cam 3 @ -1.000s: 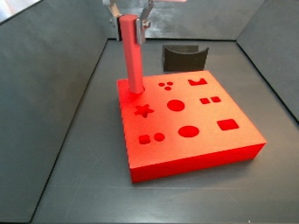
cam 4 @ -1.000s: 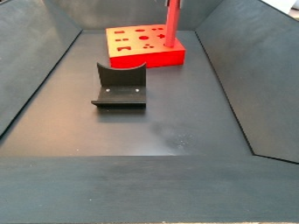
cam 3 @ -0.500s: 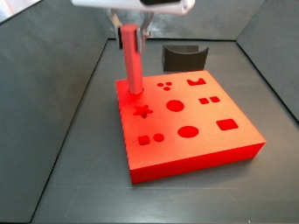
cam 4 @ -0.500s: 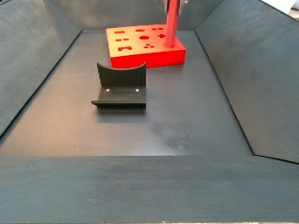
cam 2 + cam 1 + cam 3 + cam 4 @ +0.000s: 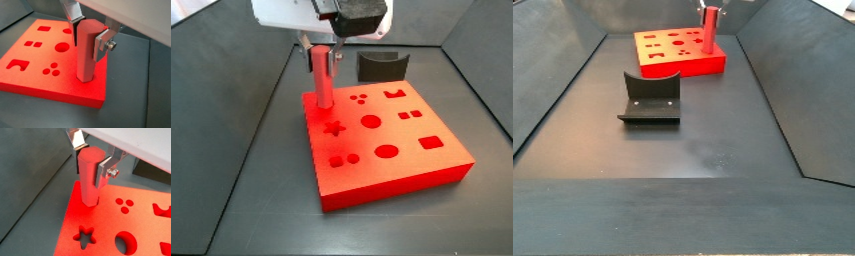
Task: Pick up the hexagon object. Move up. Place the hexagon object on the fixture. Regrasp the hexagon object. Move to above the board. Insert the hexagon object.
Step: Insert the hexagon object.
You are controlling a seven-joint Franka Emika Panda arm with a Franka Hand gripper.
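Note:
The hexagon object (image 5: 323, 85) is a slim red peg standing upright with its lower end in a hole at a corner of the board (image 5: 358, 172). My gripper (image 5: 325, 55) hangs over that corner, shut on the peg's upper end. Both wrist views show the silver fingers (image 5: 105, 170) pressed on opposite sides of the peg (image 5: 89, 183) near its flat hexagonal top. The peg (image 5: 85, 55) meets the board (image 5: 33, 55) at its edge corner. In a side view the peg (image 5: 706, 35) rises from the board (image 5: 673, 66) with the gripper (image 5: 708, 9) just above.
The fixture (image 5: 380, 66) stands on the dark floor behind the board; in a side view the fixture (image 5: 648, 98) lies in front of the board. Star, circle and square holes (image 5: 372, 120) dot the slab. Grey sloped walls (image 5: 553, 90) enclose the floor.
The gripper has come down with the peg. The peg's top now sits lower and more of its lower end is sunk in the corner hole.

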